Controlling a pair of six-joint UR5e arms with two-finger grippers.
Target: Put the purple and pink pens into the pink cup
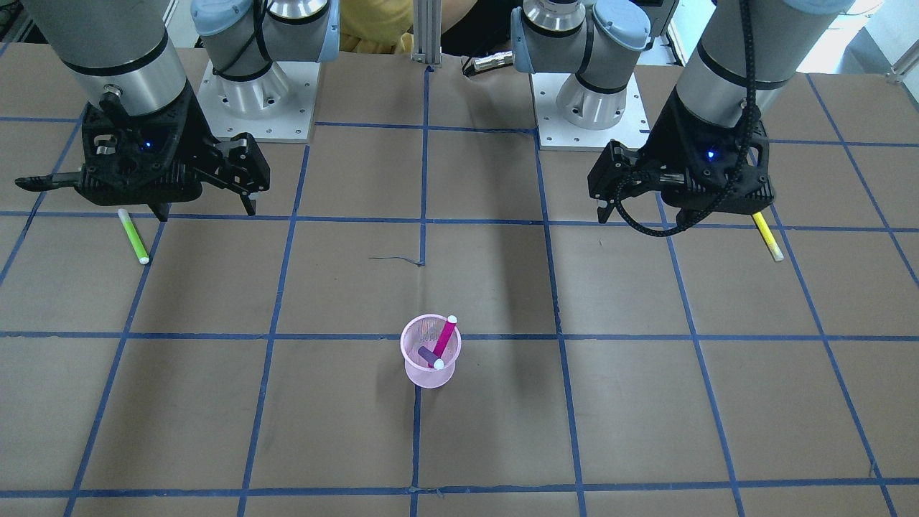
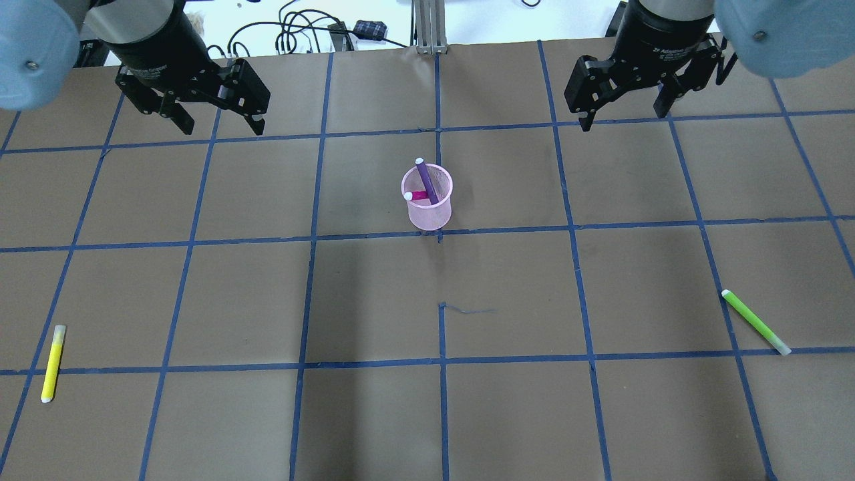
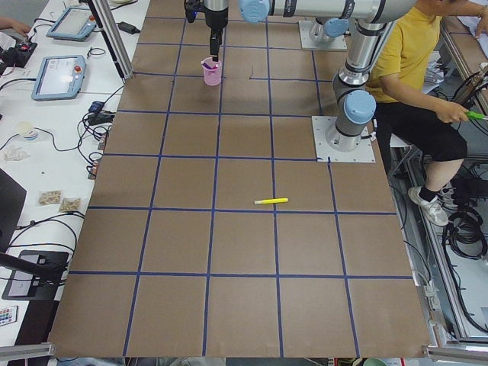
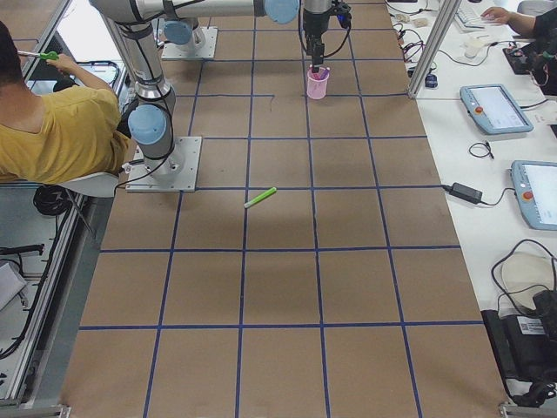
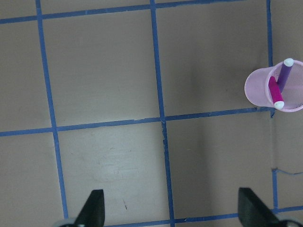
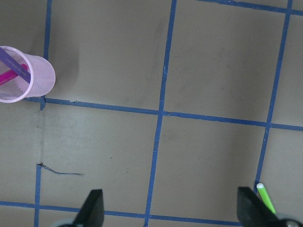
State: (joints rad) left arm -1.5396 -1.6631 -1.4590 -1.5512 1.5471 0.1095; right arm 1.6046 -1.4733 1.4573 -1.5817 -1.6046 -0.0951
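Note:
The pink mesh cup (image 2: 431, 217) stands upright near the table's middle. A purple pen (image 2: 427, 184) and a pink pen (image 2: 417, 196) lean inside it, white caps up. The cup also shows in the front view (image 1: 431, 377), in the left wrist view (image 5: 255, 90) and in the right wrist view (image 6: 40, 78). My left gripper (image 2: 220, 127) is open and empty, well above the table, to the left of the cup. My right gripper (image 2: 624, 117) is open and empty on the far right. Both wrist views show fingertips (image 5: 94, 208) (image 6: 94, 208) wide apart.
A yellow pen (image 2: 53, 364) lies at the near left of the table. A green pen (image 2: 755, 322) lies at the near right and shows in the right wrist view (image 6: 266, 197). Blue tape lines grid the brown table. A seated person is behind the robot bases.

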